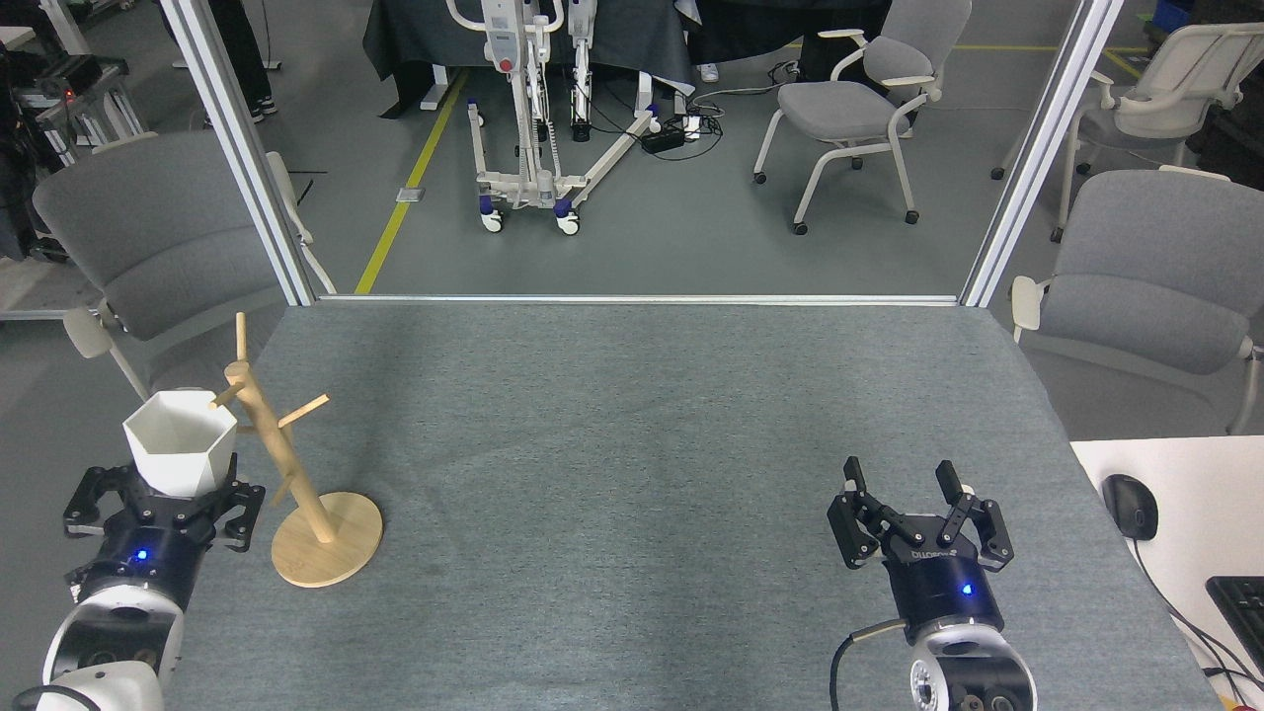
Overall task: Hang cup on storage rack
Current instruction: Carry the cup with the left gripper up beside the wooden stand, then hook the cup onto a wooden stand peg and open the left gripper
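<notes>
Across the lower part of the head view spreads a grey felt-covered table, with grey office chairs standing on the floor past its left and right edges and a wheeled white lift frame farther back beyond the aluminium posts. At the right edge a white desk carries a black mouse and the corner of a keyboard.

On the left part of the table stands the storage rack, its slanted pole rising from a round wooden disc base that lies flat on the felt, with short pegs sticking out at several heights.

The left gripper comes up from the lower left corner, just beside the rack and left of its pole, and is clamped around the base of the cup. The cup is held upright, off the table, its hexagonal opening facing up. One of the rack's upper pegs reaches over the cup's right rim; whether peg and cup touch cannot be told.

The right gripper hovers over the right front part of the table, well apart from the rack, its two fingers spread wide with nothing between them.
</notes>
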